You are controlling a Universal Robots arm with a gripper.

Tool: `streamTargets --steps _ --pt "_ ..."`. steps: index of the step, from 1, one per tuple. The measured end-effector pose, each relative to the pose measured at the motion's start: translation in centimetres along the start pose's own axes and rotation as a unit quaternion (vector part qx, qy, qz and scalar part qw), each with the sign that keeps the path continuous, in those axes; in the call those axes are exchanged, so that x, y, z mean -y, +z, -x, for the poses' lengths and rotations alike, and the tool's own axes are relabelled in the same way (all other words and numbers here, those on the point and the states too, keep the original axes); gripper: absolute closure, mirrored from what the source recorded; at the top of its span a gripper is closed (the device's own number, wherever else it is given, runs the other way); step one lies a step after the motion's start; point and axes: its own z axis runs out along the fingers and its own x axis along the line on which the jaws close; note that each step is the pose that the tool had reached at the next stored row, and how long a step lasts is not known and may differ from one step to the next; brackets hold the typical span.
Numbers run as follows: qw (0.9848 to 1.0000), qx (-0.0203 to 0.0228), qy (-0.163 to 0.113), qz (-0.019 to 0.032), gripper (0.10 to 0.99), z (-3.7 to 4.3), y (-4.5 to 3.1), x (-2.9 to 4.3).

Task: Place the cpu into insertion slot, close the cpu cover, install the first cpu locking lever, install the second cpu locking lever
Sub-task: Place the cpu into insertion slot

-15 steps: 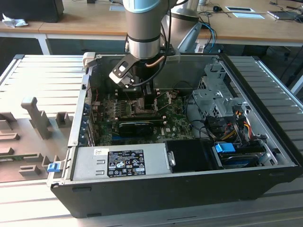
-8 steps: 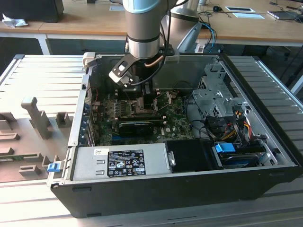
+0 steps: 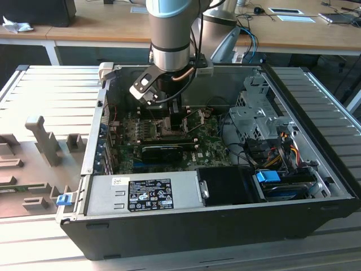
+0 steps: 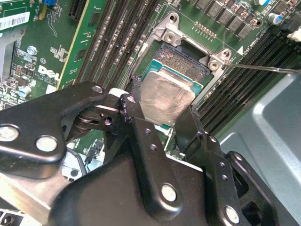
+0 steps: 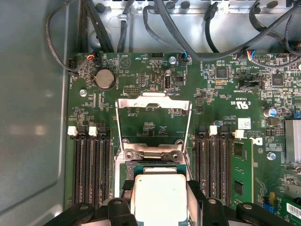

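My claw (image 4: 159, 112) pinches the cpu (image 4: 165, 96) by two opposite edges, leaving its silvery top bare. The chip hangs just over the open socket (image 4: 183, 56); I cannot tell whether it touches the contacts. The cpu cover (image 5: 153, 100) stands swung open at the socket's edge. I judge the chip light, stiff and slick-sided, and the contacts beneath it fragile, so I'd grip only the edges.

Open black PC case (image 3: 225, 226) sitting on a grey slatted table (image 3: 51, 84). Silver power supply (image 3: 107, 195) along its near wall, coin battery (image 5: 104, 78) on the motherboard (image 5: 225, 94).
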Motion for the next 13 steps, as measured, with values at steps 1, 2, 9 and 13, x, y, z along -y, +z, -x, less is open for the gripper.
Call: streamTargets --steps 1,2,9,13 --pt "1.0000 0.0000 0.000 0.0000 0.557 0.00 0.02 0.00" --pt "1.0000 0.0000 0.000 0.0000 0.557 0.00 0.04 0.00" --pt "1.0000 0.0000 0.001 0.0000 0.557 0.00 0.18 0.04" --pt "1.0000 0.0002 0.003 0.0001 0.557 -0.10 0.33 0.28"
